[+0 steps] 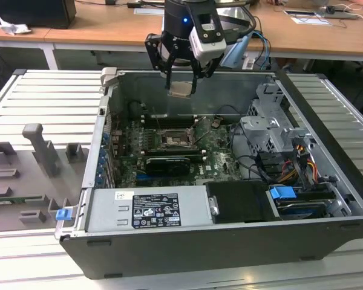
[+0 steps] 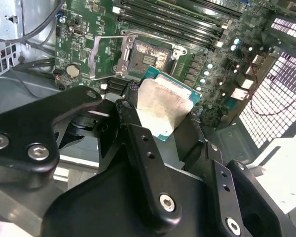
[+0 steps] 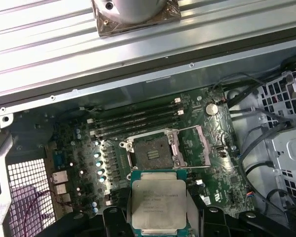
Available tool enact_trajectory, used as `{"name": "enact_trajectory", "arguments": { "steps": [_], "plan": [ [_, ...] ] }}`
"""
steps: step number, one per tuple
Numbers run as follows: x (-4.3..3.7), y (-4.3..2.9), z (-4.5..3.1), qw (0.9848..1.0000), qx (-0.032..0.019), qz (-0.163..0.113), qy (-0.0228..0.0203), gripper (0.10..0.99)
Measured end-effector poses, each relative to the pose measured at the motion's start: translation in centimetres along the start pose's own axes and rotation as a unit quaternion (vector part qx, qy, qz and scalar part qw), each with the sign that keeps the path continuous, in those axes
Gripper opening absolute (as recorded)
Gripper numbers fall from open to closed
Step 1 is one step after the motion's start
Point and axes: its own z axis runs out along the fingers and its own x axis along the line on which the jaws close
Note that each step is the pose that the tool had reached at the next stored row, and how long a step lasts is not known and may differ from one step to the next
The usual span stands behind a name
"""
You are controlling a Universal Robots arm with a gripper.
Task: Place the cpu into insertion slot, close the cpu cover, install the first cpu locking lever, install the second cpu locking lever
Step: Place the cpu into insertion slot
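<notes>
The claw (image 2: 164,107) is closed on the cpu (image 3: 158,202), pinching two opposite edges and holding it in the air over the green board (image 3: 218,170) of the open computer case (image 1: 230,244). Beyond the chip, the insertion slot (image 3: 150,150) lies bare. The cpu cover (image 3: 205,146) stands open just beside it. Farther off lie long black memory slots (image 3: 133,121).
</notes>
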Motion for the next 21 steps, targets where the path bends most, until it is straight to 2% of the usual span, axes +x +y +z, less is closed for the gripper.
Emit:
{"name": "enact_trajectory", "arguments": {
  "steps": [14,21],
  "plan": [
    [0.0,-0.01,0.08,0.9996,-0.0006,0.03,-0.0026,0.537],
    [0.0,-0.01,0.11,0.9988,-0.001,0.049,-0.0044,0.537]
  ]
}}
